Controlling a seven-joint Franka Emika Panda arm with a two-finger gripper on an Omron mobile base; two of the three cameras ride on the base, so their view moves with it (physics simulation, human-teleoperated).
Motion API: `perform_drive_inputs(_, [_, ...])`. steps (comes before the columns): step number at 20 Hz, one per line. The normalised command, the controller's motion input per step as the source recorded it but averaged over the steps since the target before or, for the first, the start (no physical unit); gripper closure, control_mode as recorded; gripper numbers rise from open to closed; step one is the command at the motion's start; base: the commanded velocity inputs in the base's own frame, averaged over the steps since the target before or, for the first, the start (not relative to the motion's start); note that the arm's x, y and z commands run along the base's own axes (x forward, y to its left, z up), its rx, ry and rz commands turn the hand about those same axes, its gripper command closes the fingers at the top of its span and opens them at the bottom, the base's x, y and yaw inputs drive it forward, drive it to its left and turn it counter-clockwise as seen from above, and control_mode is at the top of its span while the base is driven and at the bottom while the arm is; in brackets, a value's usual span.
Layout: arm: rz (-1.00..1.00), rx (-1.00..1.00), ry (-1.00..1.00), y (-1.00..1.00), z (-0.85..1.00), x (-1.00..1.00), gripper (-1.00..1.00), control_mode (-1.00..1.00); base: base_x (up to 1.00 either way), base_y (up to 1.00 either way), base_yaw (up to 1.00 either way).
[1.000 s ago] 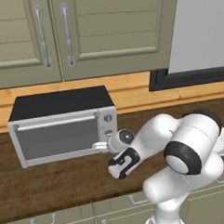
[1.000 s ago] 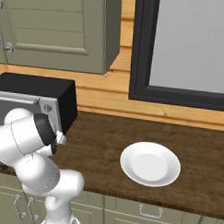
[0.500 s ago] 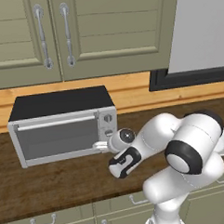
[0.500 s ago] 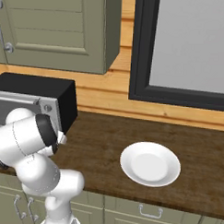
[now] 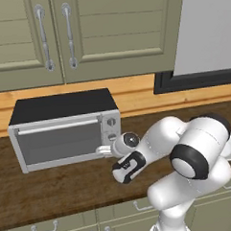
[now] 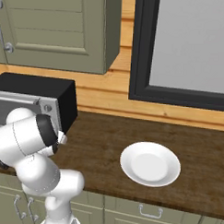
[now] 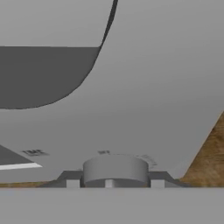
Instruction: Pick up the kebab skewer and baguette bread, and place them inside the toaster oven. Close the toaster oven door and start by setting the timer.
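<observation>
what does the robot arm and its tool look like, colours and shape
The arm is glossy white, built of fat rounded segments with black bands at the joints, most plainly a dark ring on the big elbow. The wrist ends in a small white knob with a dark disc. The tool has a white body with a black block on its side and two small pale grey fingertips. No cables can be seen.
</observation>
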Motion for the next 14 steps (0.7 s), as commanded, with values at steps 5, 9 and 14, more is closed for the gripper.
perform_drive_inputs(5, [0.0,0.03,-0.03,-0.02,-0.02,-0.05,1.0,-1.0,0.0,0.0,0.0])
perform_drive_inputs(9, [0.0,0.18,-0.13,-0.2,-0.06,-0.07,1.0,-1.0,0.0,0.0,0.0])
perform_drive_inputs(14, [0.06,0.26,-0.15,-0.35,-0.17,-0.1,1.0,-1.0,0.0,0.0,0.0])
